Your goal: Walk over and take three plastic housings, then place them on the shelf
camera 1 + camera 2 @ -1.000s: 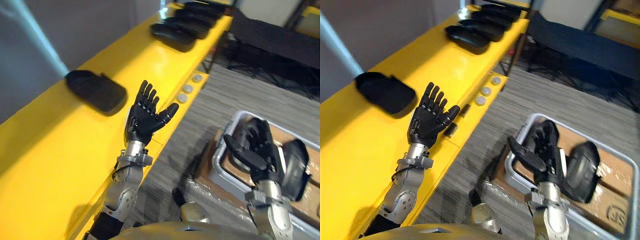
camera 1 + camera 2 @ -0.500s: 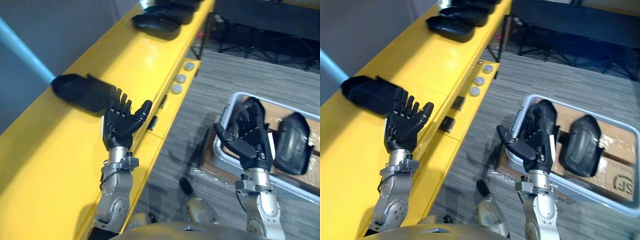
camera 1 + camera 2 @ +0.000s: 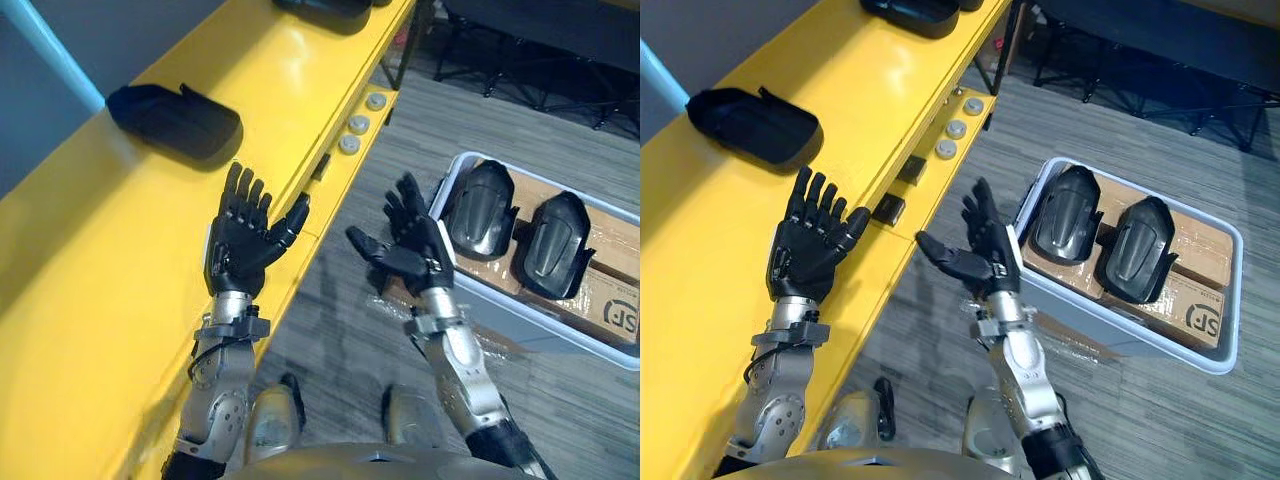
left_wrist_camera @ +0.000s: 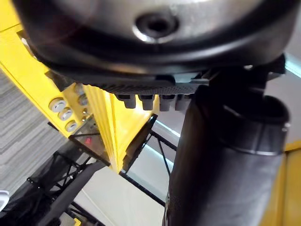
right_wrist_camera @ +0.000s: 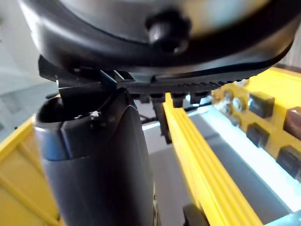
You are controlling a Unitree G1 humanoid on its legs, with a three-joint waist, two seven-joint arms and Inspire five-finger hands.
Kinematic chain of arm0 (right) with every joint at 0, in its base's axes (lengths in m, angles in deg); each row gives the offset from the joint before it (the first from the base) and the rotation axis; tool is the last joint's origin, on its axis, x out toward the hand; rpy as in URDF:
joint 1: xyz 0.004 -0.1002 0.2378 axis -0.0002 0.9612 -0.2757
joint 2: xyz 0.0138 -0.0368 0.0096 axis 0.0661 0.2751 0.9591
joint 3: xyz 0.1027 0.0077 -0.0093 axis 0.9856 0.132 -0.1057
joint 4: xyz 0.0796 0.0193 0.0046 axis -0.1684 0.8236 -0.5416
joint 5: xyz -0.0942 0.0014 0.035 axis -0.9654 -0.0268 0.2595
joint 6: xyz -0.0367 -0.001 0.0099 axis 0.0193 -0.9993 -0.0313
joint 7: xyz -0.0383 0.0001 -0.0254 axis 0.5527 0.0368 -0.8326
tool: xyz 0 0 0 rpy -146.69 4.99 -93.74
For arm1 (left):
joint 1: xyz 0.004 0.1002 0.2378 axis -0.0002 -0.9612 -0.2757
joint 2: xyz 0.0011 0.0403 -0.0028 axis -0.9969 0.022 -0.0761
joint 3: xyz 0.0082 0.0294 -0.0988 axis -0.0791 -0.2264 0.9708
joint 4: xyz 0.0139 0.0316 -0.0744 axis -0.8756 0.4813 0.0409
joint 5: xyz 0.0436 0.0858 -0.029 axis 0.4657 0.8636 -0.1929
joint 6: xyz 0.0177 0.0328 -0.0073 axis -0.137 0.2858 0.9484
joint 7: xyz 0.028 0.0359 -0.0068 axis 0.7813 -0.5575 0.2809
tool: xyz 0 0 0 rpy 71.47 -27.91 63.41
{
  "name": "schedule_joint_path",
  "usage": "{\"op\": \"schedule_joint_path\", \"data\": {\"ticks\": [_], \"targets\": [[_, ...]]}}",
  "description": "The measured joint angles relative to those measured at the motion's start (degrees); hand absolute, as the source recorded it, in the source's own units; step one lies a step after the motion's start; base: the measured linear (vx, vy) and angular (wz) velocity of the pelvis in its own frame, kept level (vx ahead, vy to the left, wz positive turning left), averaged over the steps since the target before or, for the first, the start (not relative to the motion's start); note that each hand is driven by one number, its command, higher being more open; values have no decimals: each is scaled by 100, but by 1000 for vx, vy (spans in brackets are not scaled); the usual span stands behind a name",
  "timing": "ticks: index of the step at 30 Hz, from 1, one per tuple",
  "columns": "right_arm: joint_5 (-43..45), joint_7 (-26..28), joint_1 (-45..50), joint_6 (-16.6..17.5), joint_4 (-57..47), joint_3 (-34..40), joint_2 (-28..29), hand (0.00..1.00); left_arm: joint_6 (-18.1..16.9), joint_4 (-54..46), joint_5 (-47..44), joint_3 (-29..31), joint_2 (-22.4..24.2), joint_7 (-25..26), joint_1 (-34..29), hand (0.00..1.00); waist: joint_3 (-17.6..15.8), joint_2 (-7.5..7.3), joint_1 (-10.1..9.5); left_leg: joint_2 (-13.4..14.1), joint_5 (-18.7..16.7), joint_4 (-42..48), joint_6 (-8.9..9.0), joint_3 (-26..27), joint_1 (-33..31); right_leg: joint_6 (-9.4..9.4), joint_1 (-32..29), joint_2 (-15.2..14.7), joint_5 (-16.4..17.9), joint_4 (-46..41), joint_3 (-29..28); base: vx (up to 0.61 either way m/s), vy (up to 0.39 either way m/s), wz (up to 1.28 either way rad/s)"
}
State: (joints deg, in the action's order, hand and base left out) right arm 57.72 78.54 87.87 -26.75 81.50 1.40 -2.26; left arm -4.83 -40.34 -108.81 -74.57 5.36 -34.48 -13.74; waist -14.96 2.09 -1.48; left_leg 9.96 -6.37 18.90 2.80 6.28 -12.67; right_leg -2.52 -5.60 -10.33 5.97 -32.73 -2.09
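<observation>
Entry: pick-and-shelve run, both hands unloaded. The left hand (image 3: 240, 245) hovers over the front edge of the yellow shelf (image 3: 90, 270), fingers straight, spread and holding nothing. The right hand (image 3: 410, 245) hangs just off that edge above the floor, fingers likewise apart and empty. Stock: one plastic housing (image 3: 175, 120) lies on the shelf top, farther along from the left hand; further dark housings (image 3: 905, 12) sit at the shelf's far end; two housings (image 3: 482, 205) lie side by side in a pale tote (image 3: 540, 320) on the floor near the shelf's front. Risks, as judged: the housings look smooth and domed, so a one-handed pinch may slip. The tote's wall may catch fingers reaching in. A housing set too near the shelf's glossy front edge could slide off. An arm swing could brush the round grey discs on the shelf's lower level. Surface: glossy yellow, long, narrow. Room: grey striped carpet floor (image 3: 590, 420); dark framed stand (image 3: 1140, 45) beyond the shelf's far end.
</observation>
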Motion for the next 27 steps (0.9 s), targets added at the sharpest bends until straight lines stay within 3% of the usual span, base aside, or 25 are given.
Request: {"op": "schedule_joint_path", "data": {"ticks": [1,2,4,5,6,7,8,10,11,13,14,16,18,20,24,27], "targets": [[-144,-214,102,-8,65,29,103,100,12,32,-166,-4,-27,-133,-16,100,39,-72,-2,24,143,-4,169,-74,-113,-49,222,-82,-24,312,-84,-180,-400,30],[-203,-276,165,-10,117,48,143,100,25,65,-246,-4,-28,-172,-15,100,53,-98,7,55,208,18,275,-97,-180,-273,344,-71,152,574,-104,-173,-402,3],[-346,-445,490,-167,222,264,168,100,217,236,-623,-151,24,-221,-36,100,119,-28,24,266,448,-81,536,-284,-300,-752,505,165,651,1149,123,-197,-441,-35],[-343,-482,699,-217,223,399,145,100,285,344,-754,-278,32,-221,-42,100,157,35,53,359,552,-238,644,-430,-279,-833,575,277,737,1342,209,-143,-338,-40],[-342,-493,830,-250,222,474,119,100,345,405,-845,-396,36,-227,-45,100,168,53,123,417,623,-319,681,-496,-267,-831,617,345,780,1451,247,-137,-325,-18],[-328,-489,1100,-355,221,736,46,100,502,462,-888,-646,64,-231,-158,100,173,80,350,557,799,-401,616,-635,-260,-755,683,526,831,1587,280,-111,-233,-10],[-322,-473,1201,-392,214,851,17,100,532,473,-885,-750,77,-243,-222,100,172,80,418,611,868,-414,546,-691,-244,-754,682,587,831,1585,291,-124,-251,-19],[-279,-385,1659,-404,91,1246,-37,100,617,533,-883,-1025,89,-338,-400,100,169,74,530,704,1086,-424,244,-645,-91,-717,721,665,846,1579,325,-110,-184,-33],[-261,-319,1905,-402,-10,1395,-124,100,616,633,-884,-1079,125,-375,-446,100,190,106,582,703,1255,-507,194,-549,62,-631,756,643,856,1580,315,-113,-141,-44],[-183,-246,2061,-372,-89,1457,-239,100,603,690,-893,-1030,125,-417,-450,100,255,88,635,626,1425,-790,258,-505,227,-271,648,546,900,1710,262,-120,-75,-59],[-77,-219,2036,-383,-69,1512,-275,100,599,714,-883,-1014,161,-445,-431,100,318,211,624,576,1198,-747,414,-611,218,-177,513,514,842,1760,160,-142,53,-73],[-73,-257,2020,-394,-64,1575,-243,100,598,710,-762,-1009,186,-473,-414,100,399,335,641,125,580,-487,398,-704,230,-261,268,435,699,1794,-114,-129,105,-58],[-17,-261,1953,-417,-14,1563,-237,100,611,712,-374,-973,234,-396,-403,100,437,396,626,-26,205,-567,399,-730,244,-343,121,424,564,1835,-241,-74,108,-32],[124,-395,1715,-421,219,1490,-71,100,779,876,125,-900,129,-158,-357,100,428,240,598,-188,308,-831,497,-622,363,-489,63,256,386,1967,-374,-100,175,-28],[172,-678,1538,-408,440,1560,177,100,1197,1457,720,-804,-173,-37,-404,100,471,-19,560,-354,458,-1123,459,-459,390,-581,81,42,2,2481,-420,-66,114,-21],[162,-689,1621,-294,440,1693,342,100,1391,1678,1000,-632,-241,3,-537,100,473,-39,564,-349,580,-1243,424,-434,406,-573,157,36,-217,2714,-227,-15,30,-8]]}}
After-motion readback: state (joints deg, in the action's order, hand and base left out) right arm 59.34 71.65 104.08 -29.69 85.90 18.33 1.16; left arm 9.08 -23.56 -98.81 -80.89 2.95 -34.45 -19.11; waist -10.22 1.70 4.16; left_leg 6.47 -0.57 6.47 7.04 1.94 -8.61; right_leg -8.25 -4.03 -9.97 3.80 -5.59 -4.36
